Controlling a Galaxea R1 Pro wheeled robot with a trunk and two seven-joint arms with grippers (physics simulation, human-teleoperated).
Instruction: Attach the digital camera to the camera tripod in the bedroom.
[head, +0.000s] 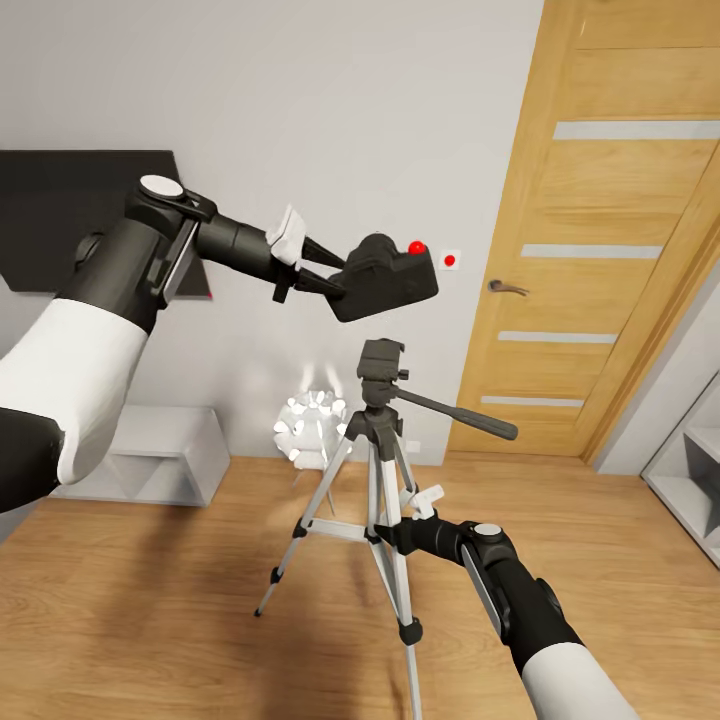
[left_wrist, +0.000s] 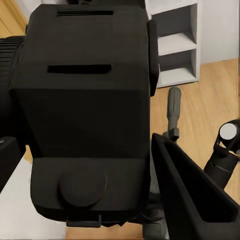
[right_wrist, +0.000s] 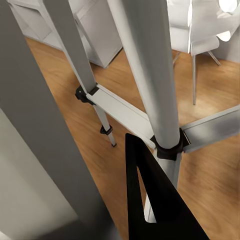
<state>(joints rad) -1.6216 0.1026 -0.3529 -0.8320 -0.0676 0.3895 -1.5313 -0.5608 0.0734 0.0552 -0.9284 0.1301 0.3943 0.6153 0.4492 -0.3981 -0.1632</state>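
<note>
The black digital camera (head: 385, 280), its red dot on top, hangs in the air with my left gripper (head: 335, 275) shut on its left end. It sits tilted a short way above the dark grey head (head: 381, 362) of the camera tripod (head: 375, 470). In the left wrist view the camera's body (left_wrist: 85, 110) is very close, with one finger (left_wrist: 190, 195) beside it and the pan handle (left_wrist: 173, 110) beyond. My right gripper (head: 392, 533) is shut on the tripod where the legs meet their braces. Its dark finger (right_wrist: 150, 200) lies against the silver tubes (right_wrist: 150, 75).
The tripod stands on light wood floor before a white wall. A white spiky globe lamp (head: 310, 425) is behind it, a low white cabinet (head: 150, 455) to the left, a honey-coloured door (head: 620, 230) to the right, and white shelves (head: 695, 470) at the far right. A small wall plate (head: 449, 260) has a red dot.
</note>
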